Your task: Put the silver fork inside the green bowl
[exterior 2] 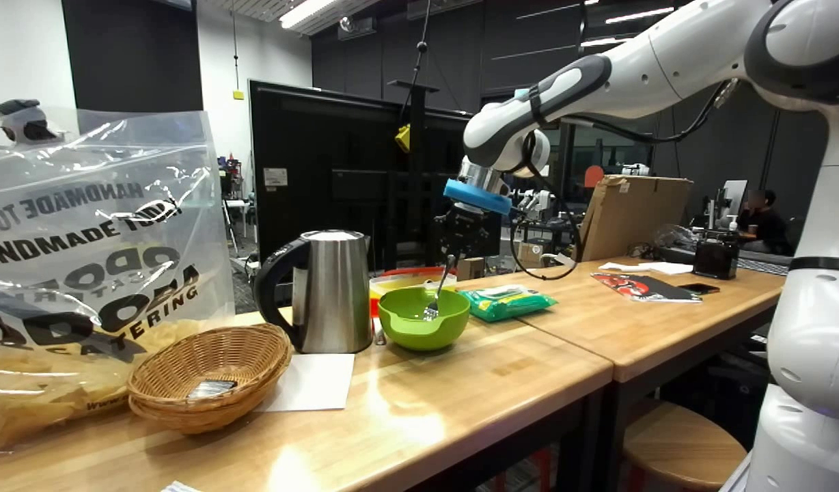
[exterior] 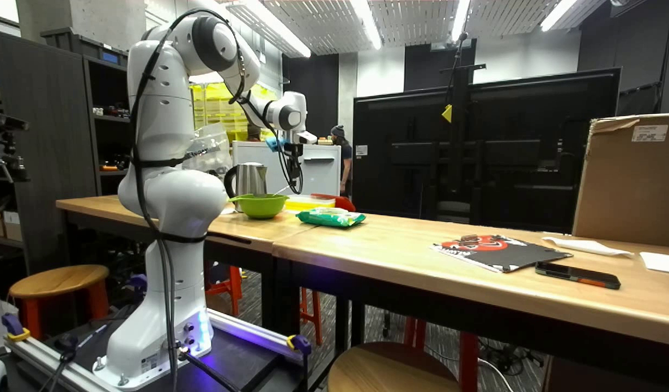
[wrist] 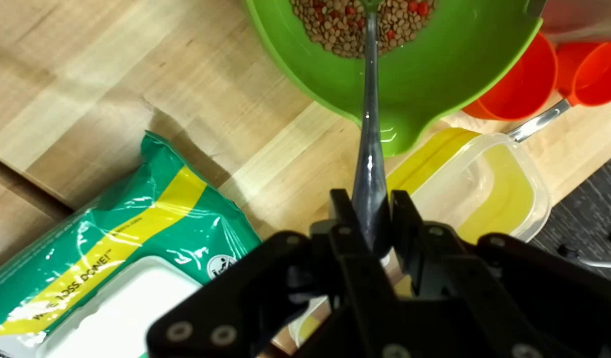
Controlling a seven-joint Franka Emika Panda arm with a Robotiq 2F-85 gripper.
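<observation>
The green bowl [exterior: 261,207] stands on the table; it also shows in an exterior view [exterior 2: 419,335] and at the top of the wrist view [wrist: 425,89]. Lentils with red bits [wrist: 345,30] lie in it. My gripper [wrist: 370,199] is shut on the handle end of the silver fork [wrist: 371,99]. The fork slants down from the gripper [exterior 2: 454,256], with its tines low over or inside the bowl. I cannot tell whether the tines touch the bowl or lentils; the wrist view cuts them off. In an exterior view the gripper [exterior: 295,185] is above and beside the bowl.
A green wipes pack [wrist: 121,238] lies beside the bowl. A yellow lidded container [wrist: 474,184] and red measuring cups [wrist: 519,84] are on its other side. A steel kettle [exterior 2: 334,294], a wicker basket [exterior 2: 211,376] and a plastic bag [exterior 2: 105,273] stand near.
</observation>
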